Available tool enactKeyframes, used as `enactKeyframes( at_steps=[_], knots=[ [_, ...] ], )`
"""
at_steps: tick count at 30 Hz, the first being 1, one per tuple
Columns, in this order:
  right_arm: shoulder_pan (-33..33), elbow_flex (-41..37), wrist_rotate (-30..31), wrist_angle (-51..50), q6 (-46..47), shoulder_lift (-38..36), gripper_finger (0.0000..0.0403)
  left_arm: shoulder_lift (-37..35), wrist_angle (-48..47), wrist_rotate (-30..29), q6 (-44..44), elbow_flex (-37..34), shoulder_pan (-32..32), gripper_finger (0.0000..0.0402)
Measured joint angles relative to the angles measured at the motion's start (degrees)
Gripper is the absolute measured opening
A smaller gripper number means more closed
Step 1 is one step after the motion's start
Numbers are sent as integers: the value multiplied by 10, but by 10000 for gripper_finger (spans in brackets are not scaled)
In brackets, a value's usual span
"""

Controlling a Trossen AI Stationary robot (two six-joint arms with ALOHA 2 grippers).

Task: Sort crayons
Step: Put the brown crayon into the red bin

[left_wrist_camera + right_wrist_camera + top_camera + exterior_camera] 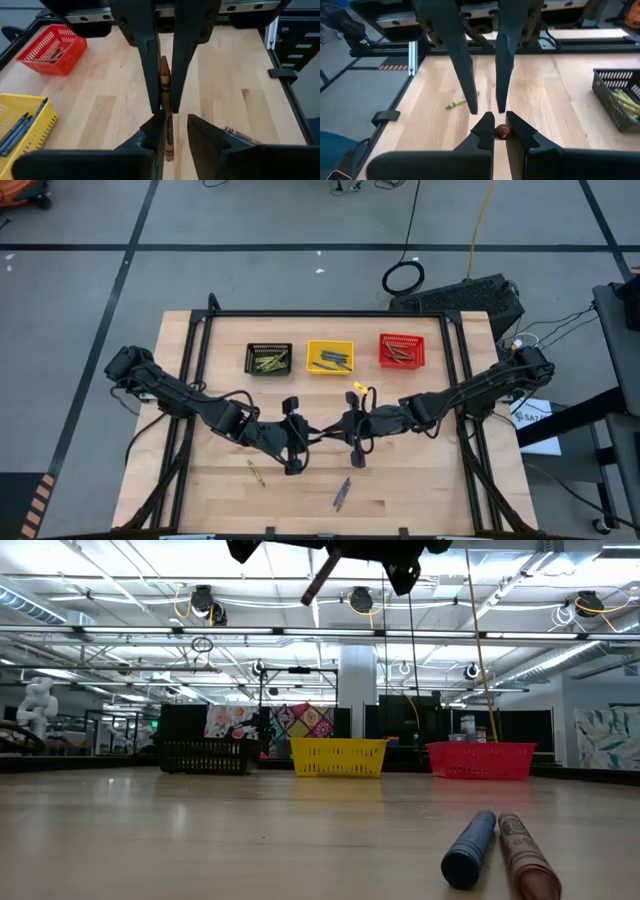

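The brownish-red crayon [165, 100] is off the desk [420, 480], hanging in mid-air between the two arms where their jaws meet over the middle of the boards. The right arm's jaws are clamped on it — in the right wrist view its rounded end [502, 131] sits pinched between the two fingertips. The left arm's jaws face them tip to tip and stand apart; the crayon's other end lies in their gap, close by one finger [155, 132] but not squeezed.

Below the meeting jaws and toward the desk's near edge lie three loose crayons: an olive-yellow crayon [255, 472] on the left jaws' side, and a blue crayon [470, 848] touching a second brownish-red crayon [528, 858], side by side, nearer the right jaws.

Beyond the jaws, along the far edge, three mesh baskets stand in a row — the black basket [250, 360] with olive-yellow sticks behind the left jaws, the yellow basket [311, 357] with blue ones in the centre, the red basket [382, 350] with brownish-red ones behind the right jaws.
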Motion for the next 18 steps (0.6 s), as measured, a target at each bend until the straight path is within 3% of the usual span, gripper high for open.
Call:
enactKeyframes(
  at_steps=[6,18],
  knots=[
    [-2,0,28,-57,12,-2,4,0,-47,0,-5,0,0,86],
    [-69,0,111,-300,88,-17,4,0,-160,-2,-62,0,0,86]
  ],
)
